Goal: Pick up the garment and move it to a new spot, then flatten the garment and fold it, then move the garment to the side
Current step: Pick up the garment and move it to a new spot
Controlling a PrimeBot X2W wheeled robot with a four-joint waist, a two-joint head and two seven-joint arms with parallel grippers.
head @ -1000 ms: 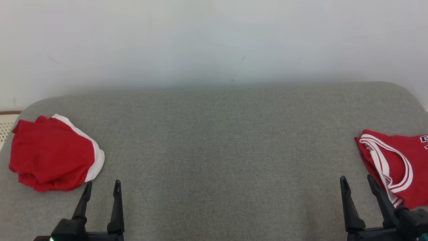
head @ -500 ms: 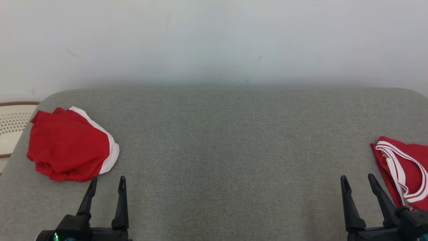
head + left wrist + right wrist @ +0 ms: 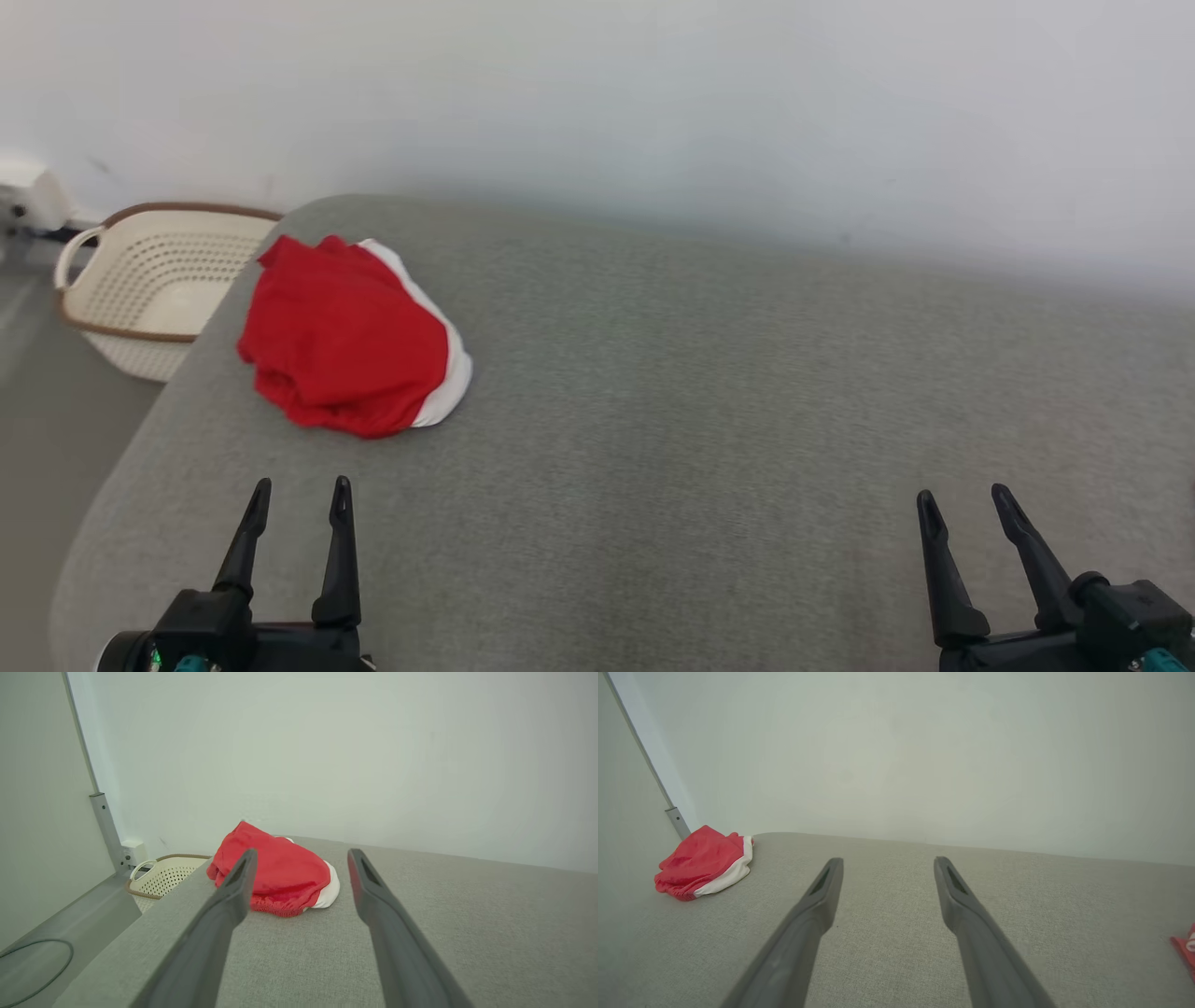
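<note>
The garment point(image 3: 347, 347), a red piece with a white band along one side, lies bunched in a loose heap on the grey cushioned surface point(image 3: 709, 420), near that surface's far left corner and close to its left edge. In the left wrist view the garment point(image 3: 285, 877) sits straight ahead, its red bulk rumpled and the white band turned to the right; in the right wrist view the same heap point(image 3: 703, 868) lies far off to the left. Nothing touches it. The left gripper point(image 3: 301, 485) hovers on the near side of the garment, well short of it, with its two dark fingers spread wide and nothing between them; its own camera shows the left gripper point(image 3: 302, 853) framing the heap from a distance. The right gripper point(image 3: 963, 495) hangs over bare grey cloth at the lower right, well apart from the garment, also spread wide and empty, as its own view of the right gripper point(image 3: 888, 860) confirms. Beyond the surface's left end a cream perforated basket point(image 3: 154, 280) with a brown rim stands on the floor against the pale wall point(image 3: 653, 93). A sliver of another red and white cloth point(image 3: 1186, 947) shows at the right edge of the right wrist view.
</note>
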